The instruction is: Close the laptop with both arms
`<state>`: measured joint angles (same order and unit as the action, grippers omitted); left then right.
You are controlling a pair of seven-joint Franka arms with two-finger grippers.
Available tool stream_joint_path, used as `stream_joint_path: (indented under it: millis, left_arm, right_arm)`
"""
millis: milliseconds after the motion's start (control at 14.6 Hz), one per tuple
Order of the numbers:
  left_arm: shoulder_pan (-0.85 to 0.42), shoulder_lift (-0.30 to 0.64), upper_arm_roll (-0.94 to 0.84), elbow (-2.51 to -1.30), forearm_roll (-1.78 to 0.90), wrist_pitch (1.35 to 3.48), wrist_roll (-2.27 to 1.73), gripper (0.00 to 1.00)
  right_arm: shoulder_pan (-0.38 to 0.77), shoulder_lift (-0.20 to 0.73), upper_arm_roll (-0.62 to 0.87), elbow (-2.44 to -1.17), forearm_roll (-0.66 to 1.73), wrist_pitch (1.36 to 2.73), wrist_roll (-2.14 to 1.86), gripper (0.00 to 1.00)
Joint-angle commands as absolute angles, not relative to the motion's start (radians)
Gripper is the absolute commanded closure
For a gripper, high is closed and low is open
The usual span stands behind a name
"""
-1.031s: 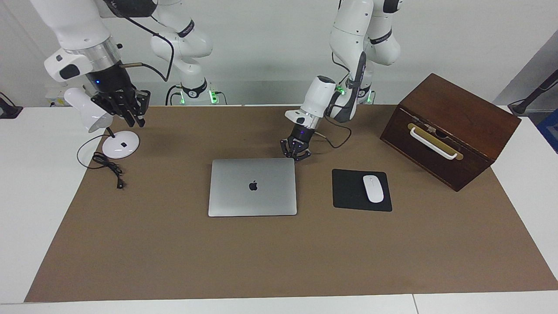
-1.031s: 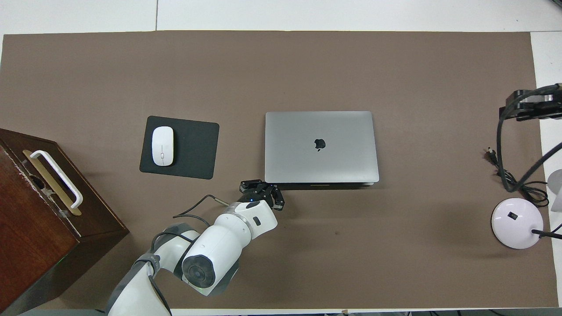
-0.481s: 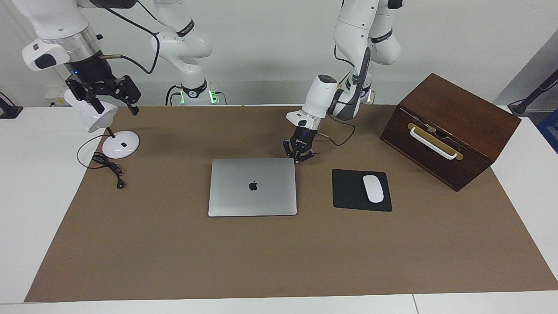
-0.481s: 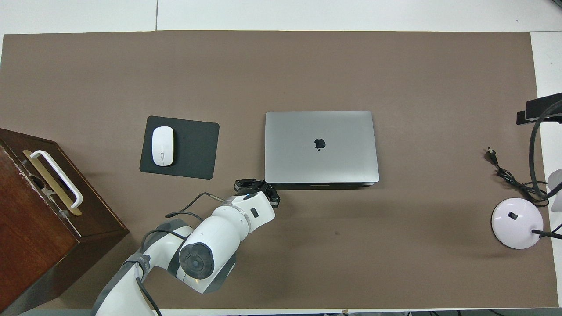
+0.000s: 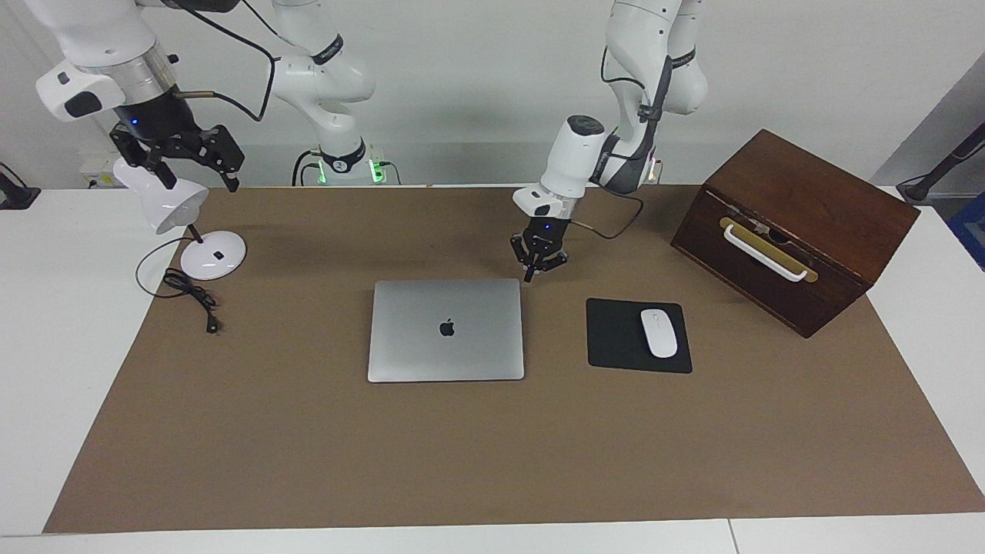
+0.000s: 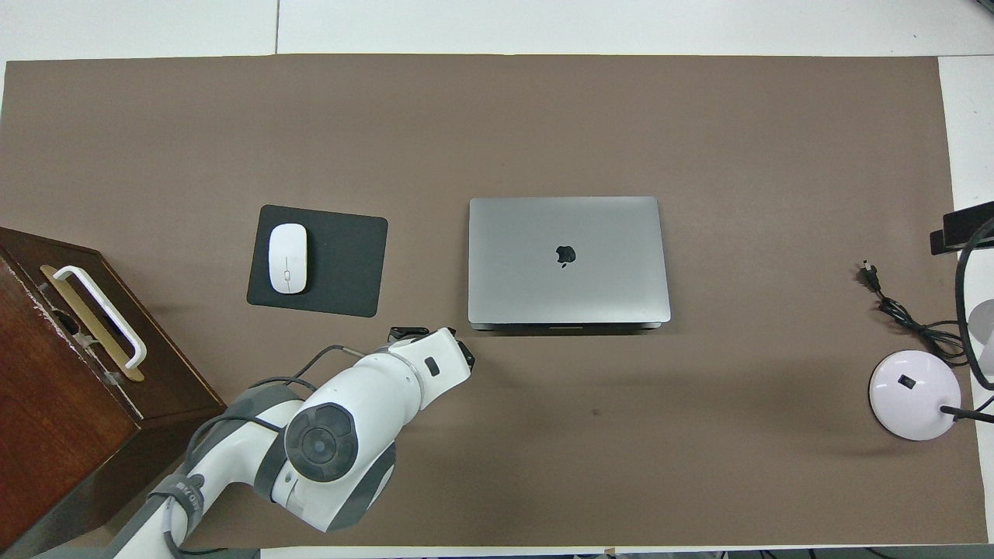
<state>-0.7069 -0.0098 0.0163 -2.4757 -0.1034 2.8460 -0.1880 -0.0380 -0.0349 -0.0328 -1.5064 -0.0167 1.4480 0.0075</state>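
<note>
Already shut: laptop [image 5: 445, 329] lies flat mid-mat beside mouse pad [image 5: 638, 336], lid down. Left gripper [image 5: 541, 261] hangs off its corner nearest the robots, empty, jaws apparently closed. Right gripper [image 5: 181, 154] up over lamp [image 5: 185, 223], spread open, waiting.

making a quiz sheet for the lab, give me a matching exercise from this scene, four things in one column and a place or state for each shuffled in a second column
Things:
1. laptop
2. mouse
3. left gripper
4. right gripper

Places or states:
A. raised beside the desk lamp
B. lid shut, flat on the brown mat
C. resting on the black mouse pad
D. over the mat, just off the laptop's corner nearest the robots

Pairs: 1-B, 2-C, 3-D, 4-A
</note>
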Motion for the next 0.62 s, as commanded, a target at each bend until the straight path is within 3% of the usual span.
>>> stream_joint_path:
  millis: [0,550]
  left_arm:
    - [-0.661,-0.077,0.012,-2.422,-0.1,2.665,-0.193,1.0]
    - [-0.482,-0.1,0.025,-2.094,-0.103,2.137,-0.187,1.0]
  right_arm:
    - [-0.054,-0.054,-0.021,-1.517,-0.029,1.427,-0.018,0.0]
    - [-0.054,-0.069,-0.023,-1.534,-0.026,1.43,-0.017,0.0]
